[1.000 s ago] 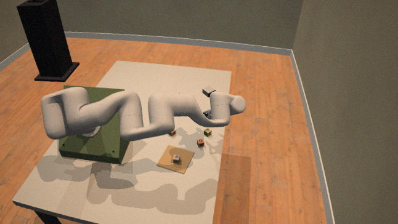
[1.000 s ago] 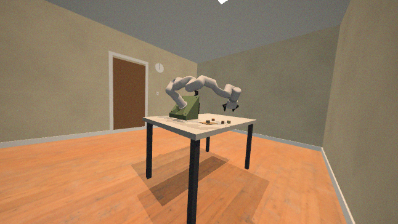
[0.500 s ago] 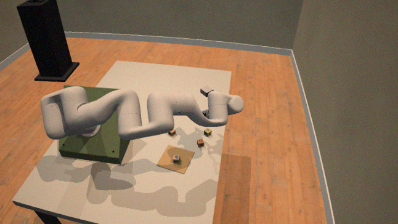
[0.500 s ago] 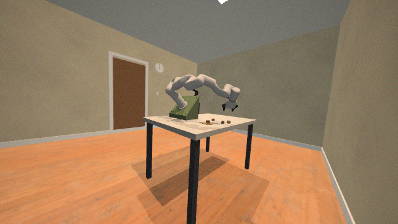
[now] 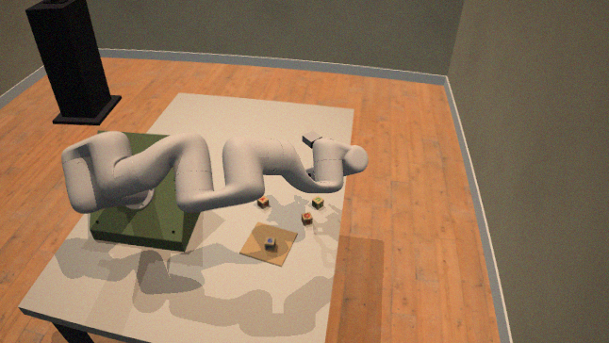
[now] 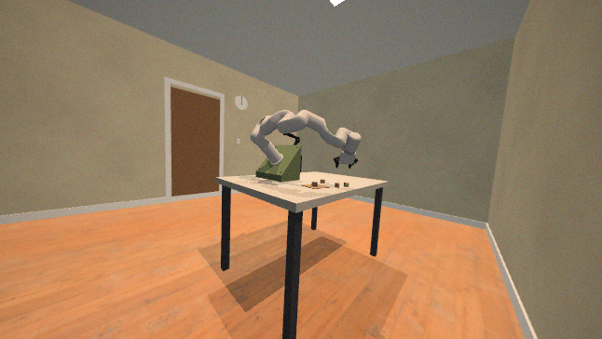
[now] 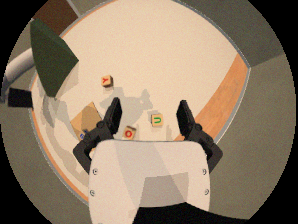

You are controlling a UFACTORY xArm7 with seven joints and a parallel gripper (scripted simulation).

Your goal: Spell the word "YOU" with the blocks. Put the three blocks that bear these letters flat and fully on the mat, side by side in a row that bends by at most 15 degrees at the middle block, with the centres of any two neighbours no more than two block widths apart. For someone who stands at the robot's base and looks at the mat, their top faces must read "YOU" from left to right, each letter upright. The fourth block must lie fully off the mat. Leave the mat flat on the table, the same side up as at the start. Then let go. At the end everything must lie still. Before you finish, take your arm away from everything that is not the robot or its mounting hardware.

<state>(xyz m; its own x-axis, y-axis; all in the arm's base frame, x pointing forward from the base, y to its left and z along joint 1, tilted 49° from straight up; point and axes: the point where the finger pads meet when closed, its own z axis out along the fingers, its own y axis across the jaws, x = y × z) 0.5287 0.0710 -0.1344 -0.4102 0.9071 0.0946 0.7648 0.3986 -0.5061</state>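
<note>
A tan mat point(image 5: 269, 243) lies on the white table, with one block bearing a blue letter point(image 5: 270, 242) on it. Three more blocks lie off the mat: one with an orange-red letter point(image 5: 263, 203), one with a green letter point(image 5: 318, 203) and one with a red letter point(image 5: 306, 218). These three letters read Y, U and O, in that order. My gripper point(image 6: 345, 161) hangs open and empty well above the table, over the green and red blocks. In the wrist view the open fingers frame the green block point(image 7: 157, 120) and the red block point(image 7: 129, 132); the orange-red block point(image 7: 107, 82) lies farther off.
The green robot base point(image 5: 141, 188) stands on the table to the left of the mat. The table's right edge point(image 5: 341, 207) runs close beside the green block. A black pedestal point(image 5: 71, 61) stands on the floor far behind.
</note>
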